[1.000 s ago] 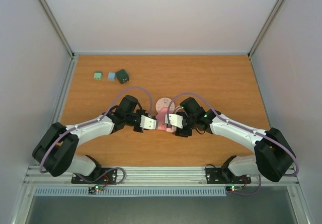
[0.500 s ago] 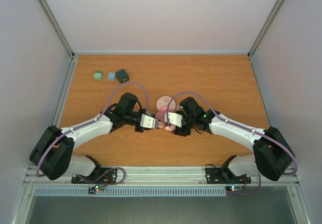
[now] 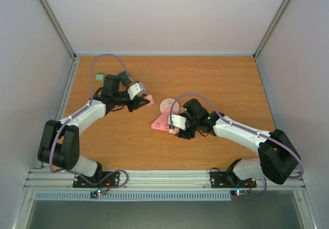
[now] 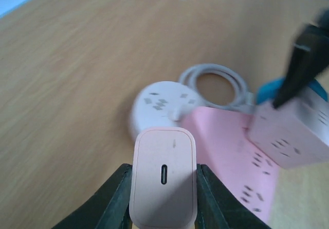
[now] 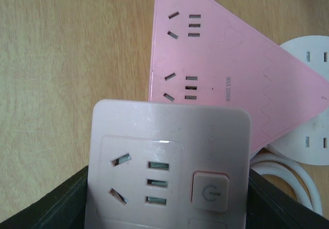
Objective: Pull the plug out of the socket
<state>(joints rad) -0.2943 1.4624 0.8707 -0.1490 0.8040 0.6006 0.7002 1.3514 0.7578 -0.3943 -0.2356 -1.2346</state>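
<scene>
— Left wrist cam: what's in the L gripper [image 4: 163, 200]?
— Pink USB-C plug [image 4: 163, 170], pinched betw. both fingers. It's held off the table [image 3: 221, 80] on its left side, well apart from all sockets.
— And the R gripper [image 5: 169, 213]?
— Clamped on a pink square socket block [image 5: 169, 152] w/ power button, at the edge of a pink triangular power strip [image 5: 221, 64]. White round socket [image 5: 308, 100] lies just beside the strip.

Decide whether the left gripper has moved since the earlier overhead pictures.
Yes. The left gripper, shut on the pink plug, has swung away from the round white socket toward the green block.
</scene>
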